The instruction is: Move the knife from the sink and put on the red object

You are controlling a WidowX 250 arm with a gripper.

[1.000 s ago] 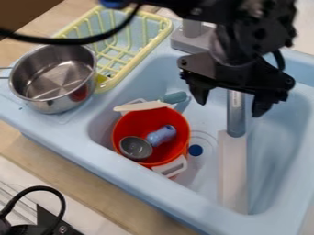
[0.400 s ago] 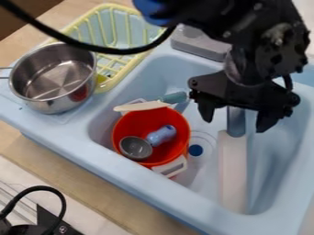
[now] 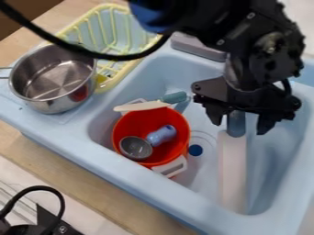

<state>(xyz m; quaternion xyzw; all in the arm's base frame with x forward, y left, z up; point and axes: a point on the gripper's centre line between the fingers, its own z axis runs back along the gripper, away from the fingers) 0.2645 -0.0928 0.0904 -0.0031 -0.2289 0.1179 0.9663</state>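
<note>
Your gripper (image 3: pixel 239 128) was open over the sink (image 3: pixel 122 158), tips apart on either side of the big knife's handle (image 3: pixel 236 123) in the cam view; couldn't tell if they touched it; the big knife (image 3: pixel 233 172) lay in the sink, pale blade toward the near wall; to its left you had the red pot (image 3: pixel 126 126), w/ a grey cup (image 3: pixel 135 148) on a blue handle (image 3: pixel 162 135) inside; a 2nd knife (image 3: pixel 144 106), teal-handled, lay at the pot's far rim.
</note>
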